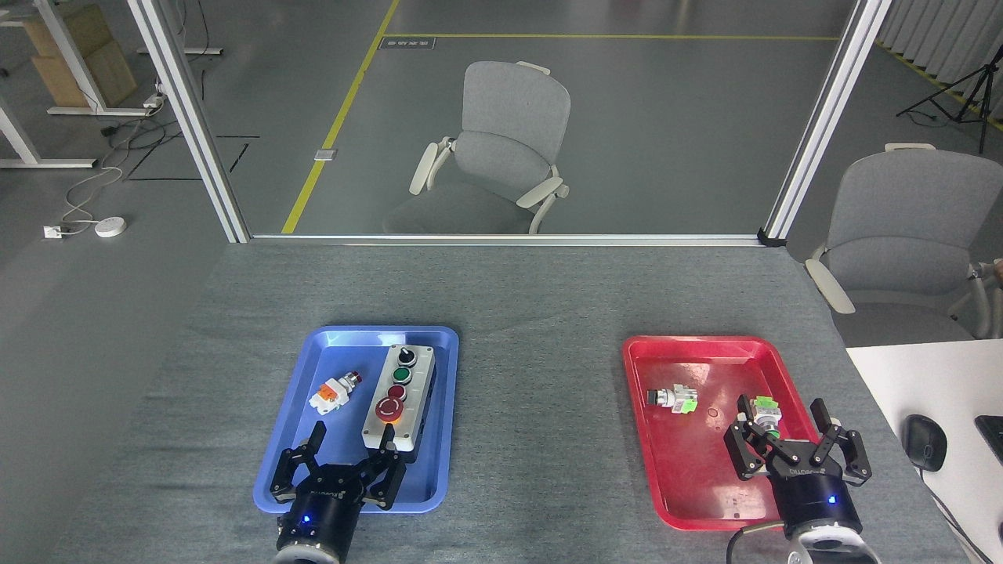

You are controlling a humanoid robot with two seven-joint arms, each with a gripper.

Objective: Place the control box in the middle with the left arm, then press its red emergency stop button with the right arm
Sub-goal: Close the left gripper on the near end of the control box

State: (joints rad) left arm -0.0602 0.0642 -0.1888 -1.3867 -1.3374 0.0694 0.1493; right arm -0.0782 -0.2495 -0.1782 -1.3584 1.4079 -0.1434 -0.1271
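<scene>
The control box [401, 395] lies lengthwise in the right half of the blue tray [313, 362], light grey on a black base. Its red emergency stop button [389, 409] is the control nearest me, with a black knob, green button and small dark-red button beyond it. My left gripper [351, 445] is open over the tray's near part, just short of the box's near end; its right finger reaches the box's near corner. My right gripper [780, 417] is open above the near right part of the red tray [689, 352]. The middle [537, 407] is bare grey felt between the trays.
A small orange-white push-button part [333, 392] lies in the blue tray left of the box. The red tray holds two green-bodied parts [674, 399], one [764, 411] between my right gripper's fingers. A white desk with a mouse [925, 441] adjoins the right edge.
</scene>
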